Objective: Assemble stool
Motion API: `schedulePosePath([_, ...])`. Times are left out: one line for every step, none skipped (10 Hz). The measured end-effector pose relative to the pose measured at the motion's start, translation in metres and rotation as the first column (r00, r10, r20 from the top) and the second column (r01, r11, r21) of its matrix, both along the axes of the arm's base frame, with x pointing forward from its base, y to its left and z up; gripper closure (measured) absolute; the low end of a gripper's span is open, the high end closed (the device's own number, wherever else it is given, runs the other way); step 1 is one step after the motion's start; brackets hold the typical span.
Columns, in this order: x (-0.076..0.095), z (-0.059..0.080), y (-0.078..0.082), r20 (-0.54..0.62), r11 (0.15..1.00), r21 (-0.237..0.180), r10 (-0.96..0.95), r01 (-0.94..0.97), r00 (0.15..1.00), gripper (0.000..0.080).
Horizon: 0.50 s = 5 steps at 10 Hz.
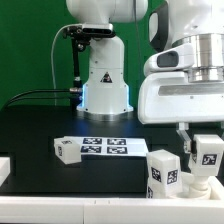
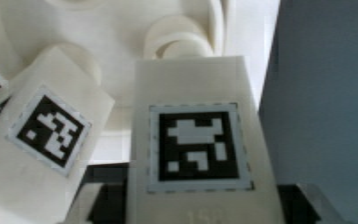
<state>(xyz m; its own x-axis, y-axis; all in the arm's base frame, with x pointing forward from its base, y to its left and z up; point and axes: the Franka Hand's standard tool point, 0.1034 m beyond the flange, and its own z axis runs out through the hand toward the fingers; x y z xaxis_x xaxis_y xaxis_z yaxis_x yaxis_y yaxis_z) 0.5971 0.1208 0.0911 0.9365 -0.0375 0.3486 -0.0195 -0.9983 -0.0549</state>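
Exterior view: rightmost leg (image 1: 208,153) upright, axis vertical.

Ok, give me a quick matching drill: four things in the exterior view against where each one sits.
1 marker board
2 small block
3 free leg
4 gripped leg

A between the jaws, far right
B flat, mid table
C beside the marker board's left end
D upright, just left of the gripped leg

Pairs: 1-B, 2-C, 3-D, 4-A
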Motion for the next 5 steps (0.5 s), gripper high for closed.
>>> schedulePosePath([0.0001, -0.0015, -0.0016, 0.002, 1.0, -0.003, 0.001, -0.001, 1.0, 0.0465])
schedulePosePath([-0.0008, -0.0046, -0.0061, -0.002, 1.0, -0.008, 0.003, -0.003, 1.0, 0.0465])
schedulePosePath([-0.0016, -0.007, -0.0081, -0.005, 1.0, -0.01, 0.003, -0.003, 1.0, 0.0465])
schedulePosePath([-0.0024, -0.0089, -0.0081, -0.008, 1.0, -0.011, 0.003, -0.003, 1.0, 0.0465])
schedulePosePath([-0.0028, -0.0097, -0.0077, -0.009, 1.0, -0.012, 0.004, -0.004, 1.0, 0.0465])
